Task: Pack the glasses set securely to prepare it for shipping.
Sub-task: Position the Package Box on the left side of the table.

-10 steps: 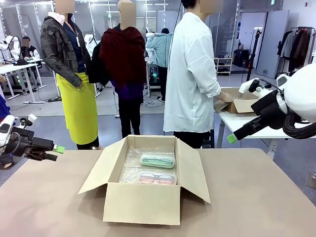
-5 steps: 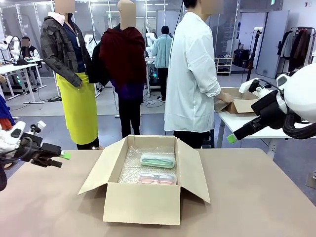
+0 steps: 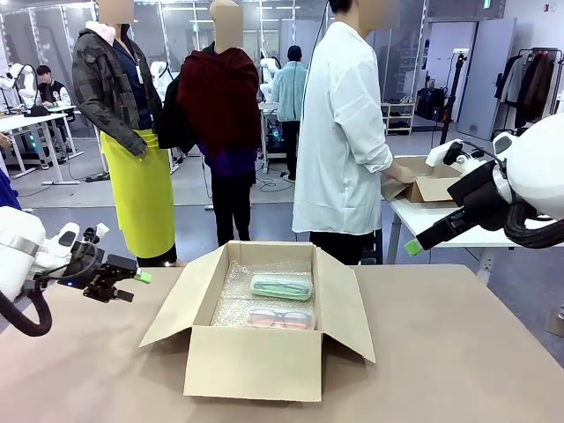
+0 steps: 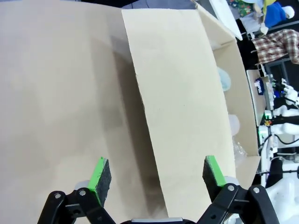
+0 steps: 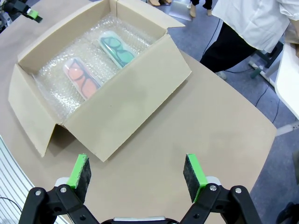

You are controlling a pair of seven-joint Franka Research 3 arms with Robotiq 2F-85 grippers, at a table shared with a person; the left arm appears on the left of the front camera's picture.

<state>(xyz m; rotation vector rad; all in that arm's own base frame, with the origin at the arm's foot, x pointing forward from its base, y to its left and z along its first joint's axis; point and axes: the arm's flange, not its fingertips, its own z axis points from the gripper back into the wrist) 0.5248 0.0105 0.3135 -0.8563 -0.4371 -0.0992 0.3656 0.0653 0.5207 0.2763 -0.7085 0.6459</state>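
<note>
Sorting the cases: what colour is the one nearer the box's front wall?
Pale pink case, dark frames inside; clearest in the right wrist view.

A robotics lab or test hall: grey floor with trailing cables point(image 3: 264, 183), rows of white desks point(image 3: 31, 123) at far left where a person sits, glass partitions behind, a clothes rack point(image 3: 533, 84) at far right, a brown counter point(image 3: 458, 352) nearest.

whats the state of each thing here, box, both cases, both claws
cardboard box: open, flaps spread outward, lined with bubble wrap
mint-green case: closed, lying flat in the box, far side
pink case: closed, lying flat in the box, near side, apart from the mint-green one
left claw: open, empty, in the air beside the box's left flap
right claw: open, empty, above the table to the right of the box
</note>
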